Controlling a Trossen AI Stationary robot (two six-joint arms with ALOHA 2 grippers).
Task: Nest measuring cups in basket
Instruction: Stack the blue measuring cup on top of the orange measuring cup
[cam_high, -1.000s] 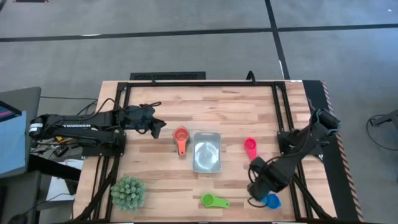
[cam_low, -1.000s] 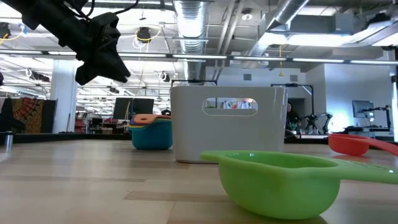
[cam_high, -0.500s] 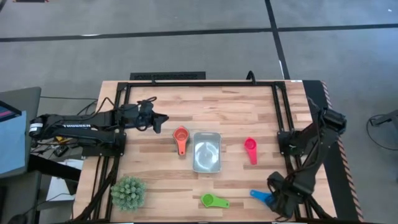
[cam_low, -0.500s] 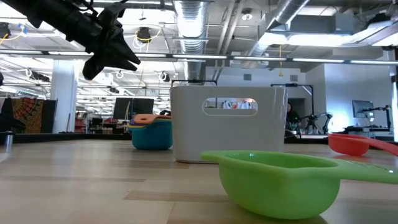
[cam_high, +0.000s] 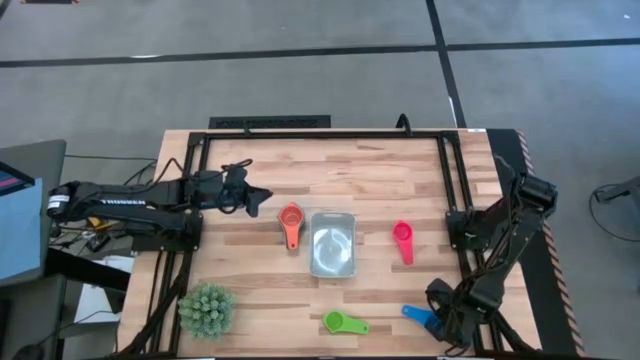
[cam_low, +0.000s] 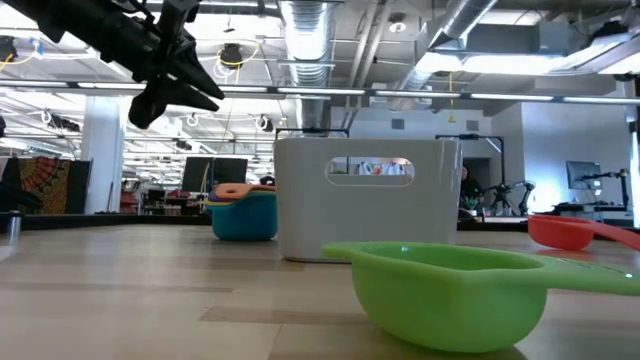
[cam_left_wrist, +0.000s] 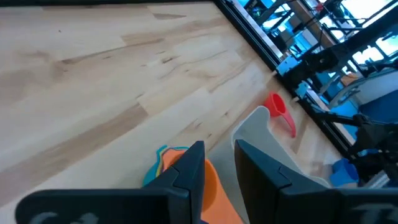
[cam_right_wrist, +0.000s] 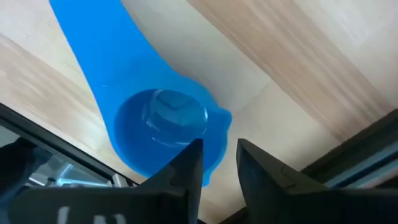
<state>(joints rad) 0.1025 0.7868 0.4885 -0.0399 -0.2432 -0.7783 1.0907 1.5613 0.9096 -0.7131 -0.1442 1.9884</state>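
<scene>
Plant ball (cam_high: 206, 309) sits at the near left corner, out of play. Left gripper (cam_high: 256, 200) hovers above the board beside the stacked orange cup (cam_high: 290, 219), fingers a narrow gap apart and holding nothing. Basket (cam_high: 332, 267) lies mid-table with nothing visibly in it; the green cup (cam_high: 337, 322) rests in front of it, the pink cup (cam_high: 402, 235) to its right. Right gripper (cam_high: 447, 322) hangs low at the near right edge over the blue cup (cam_right_wrist: 165, 124), fingers slightly parted and holding nothing. Risk, as I judge it: the blue cup lies close to the table edge and frame rail, so a poorly centred close could knock it off.
</scene>
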